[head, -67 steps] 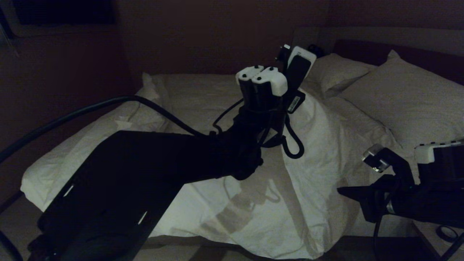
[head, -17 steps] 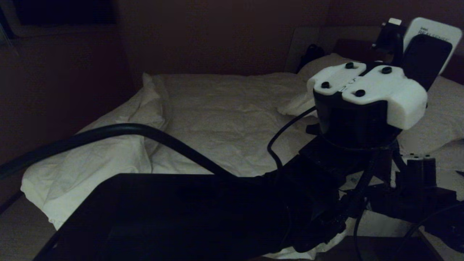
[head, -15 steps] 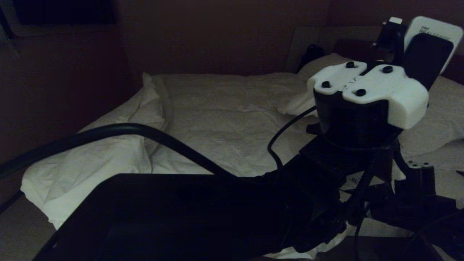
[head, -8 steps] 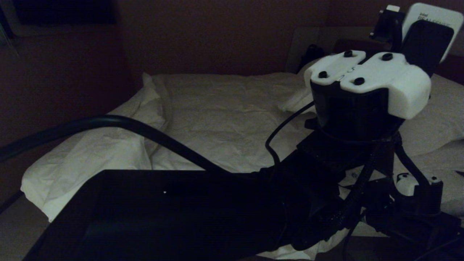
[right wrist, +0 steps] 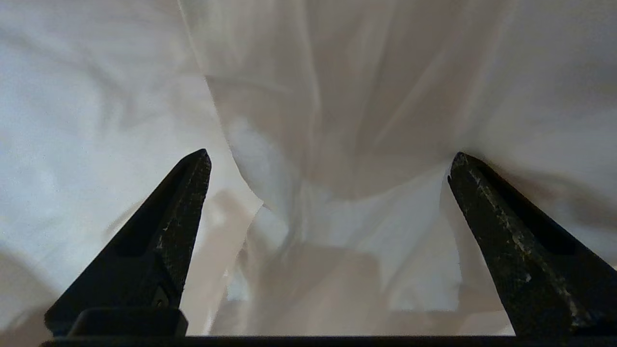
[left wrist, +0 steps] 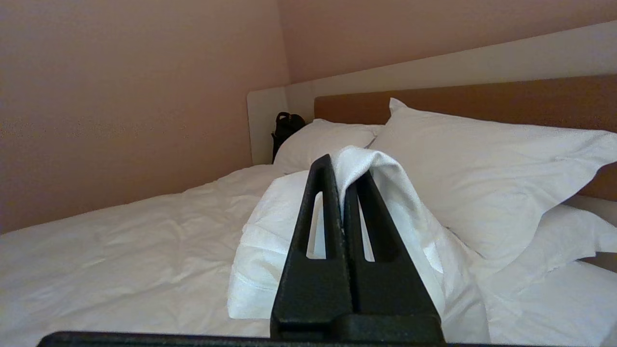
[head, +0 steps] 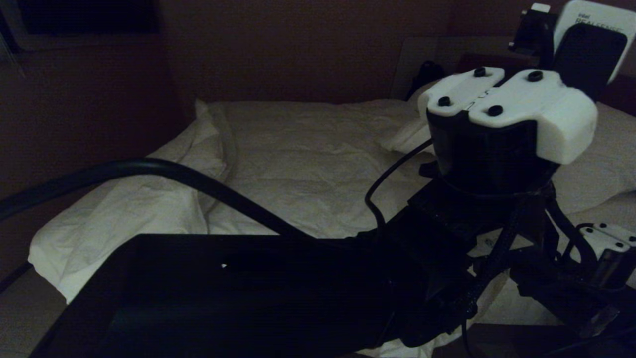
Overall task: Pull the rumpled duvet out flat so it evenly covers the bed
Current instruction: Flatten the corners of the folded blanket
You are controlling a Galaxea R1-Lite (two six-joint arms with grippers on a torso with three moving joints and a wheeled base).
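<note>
While the left gripper [left wrist: 343,178] pinches a raised fold of the duvet [left wrist: 144,260] between its closed fingers [left wrist: 320,207], it holds that corner up near the head of the bed [head: 298,159], just before the pillows [left wrist: 462,164]. From the left wrist view the pinched white cloth drapes over and down both sides of the black fingertips, and beyond them the duvet spreads creased toward the wall [left wrist: 120,96]. Behind the pillows stands the brown headboard [left wrist: 482,96] in its pale surround, with a dark object at its far corner that I cannot make out. From the head view the left arm [head: 298,288] reaches across the foreground, its white-capped wrist high at the right, a thick black cable [head: 149,171] arching over the bedding. Low at the right edge sits the right gripper [right wrist: 328,159], its jaws spread wide and empty above rumpled white cloth, touching nothing that I can tell.
</note>
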